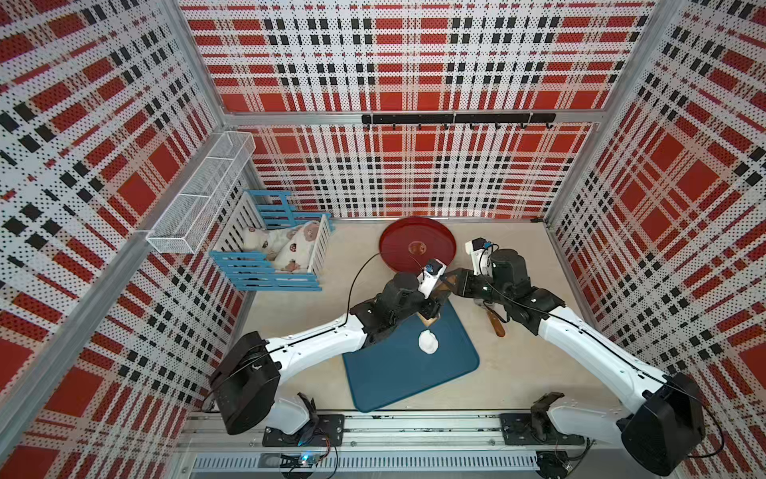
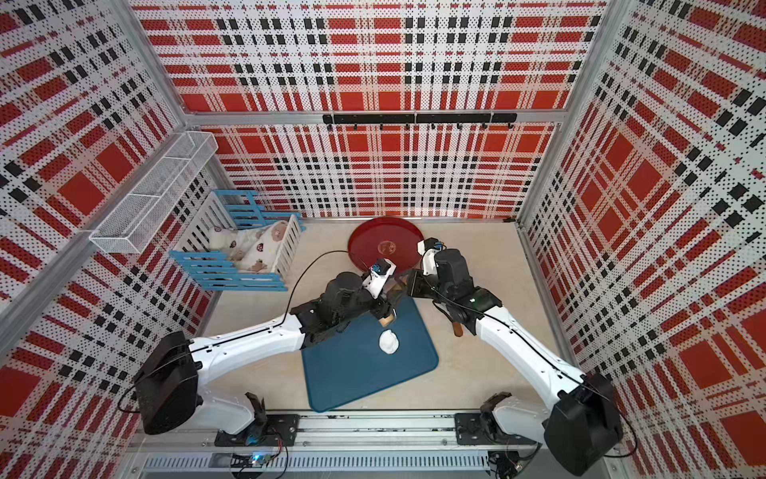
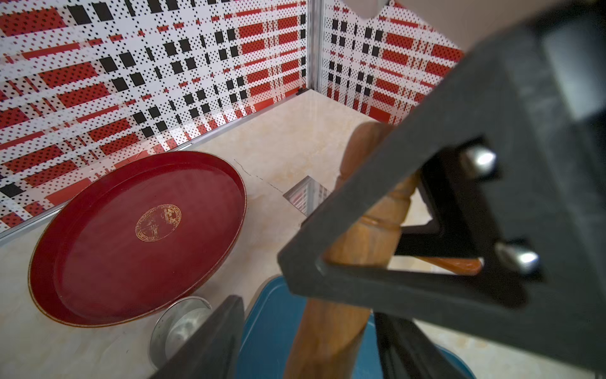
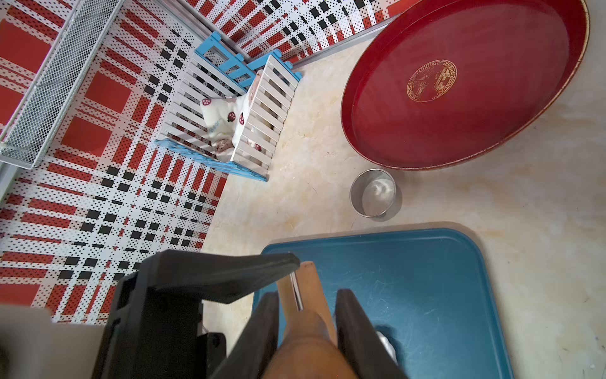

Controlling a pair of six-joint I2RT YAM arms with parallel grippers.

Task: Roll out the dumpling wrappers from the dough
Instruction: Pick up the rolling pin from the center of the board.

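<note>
The dough point(image 1: 428, 341) point(image 2: 389, 341) is a white lump lying on the blue mat point(image 1: 398, 373) point(image 2: 352, 369). No dumpling wrappers are in view. Both arms meet over the mat's far corner around a wooden rolling pin point(image 1: 444, 288) point(image 3: 328, 328) point(image 4: 311, 282), which hangs tilted above the mat. My right gripper point(image 1: 449, 282) point(image 4: 306, 295) is shut on the pin's upper handle. My left gripper point(image 1: 431, 309) point(image 3: 305, 344) straddles the lower end. Its fingers point(image 3: 210, 341) stand apart from the wood, with a gap showing.
A red round tray point(image 1: 418, 248) point(image 4: 459, 85) sits at the back. A small metal ring point(image 4: 373, 193) point(image 3: 178, 325) stands between the tray and the mat. A wooden-handled tool point(image 1: 495, 321) lies right of the mat. A blue-and-white crate point(image 1: 273, 253) is at the back left.
</note>
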